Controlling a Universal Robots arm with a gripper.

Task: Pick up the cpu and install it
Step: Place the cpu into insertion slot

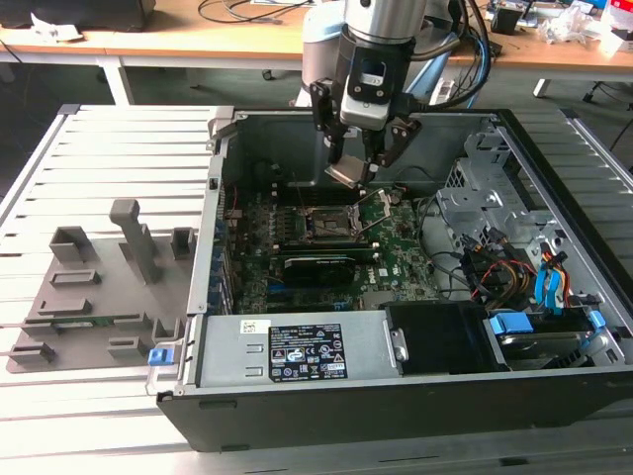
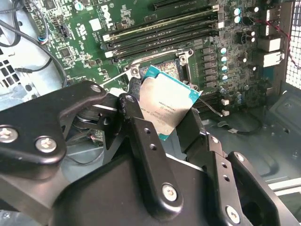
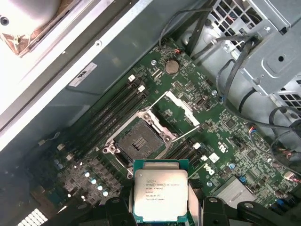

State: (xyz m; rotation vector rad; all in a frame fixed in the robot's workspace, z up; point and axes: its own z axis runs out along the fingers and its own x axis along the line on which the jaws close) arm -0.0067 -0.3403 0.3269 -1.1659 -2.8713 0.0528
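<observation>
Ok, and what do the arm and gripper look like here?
The arm is a silvery-grey tube with a pale blue joint cover and black cables looping beside it. The gripper is black, its jaws hinged links fastened with silver screws.

A lab or workshop; an open PC (image 1: 396, 421) is lying on a slatted bench (image 1: 99, 148); cable-strewn desks (image 1: 198, 42) are standing behind the PC.
</observation>
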